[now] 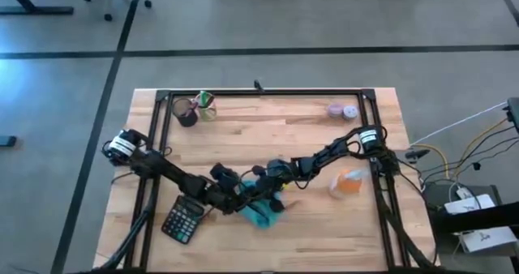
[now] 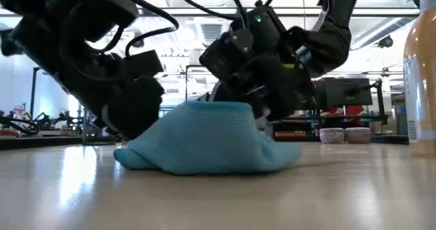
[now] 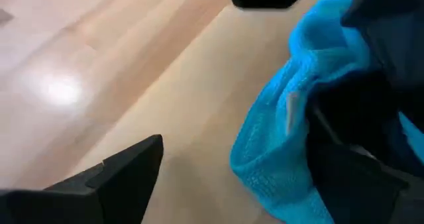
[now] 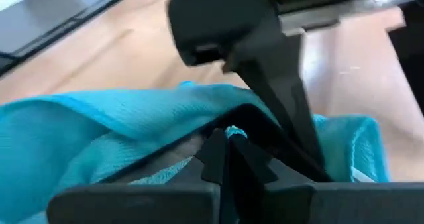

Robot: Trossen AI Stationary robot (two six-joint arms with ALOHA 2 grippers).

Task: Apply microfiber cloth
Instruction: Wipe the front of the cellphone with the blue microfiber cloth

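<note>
Microfiber cloth mounds in low view; right end effector pinches a fold.

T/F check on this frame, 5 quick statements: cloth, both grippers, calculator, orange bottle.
1. The microfiber cloth lies bunched on the table. True.
2. The right gripper is shut on a fold of the cloth. True.
3. The left gripper is shut. False: it is open, one finger on bare wood.
4. The calculator lies under the cloth. False: it lies apart, by the left arm.
5. The orange bottle lies near the right arm. True.
</note>
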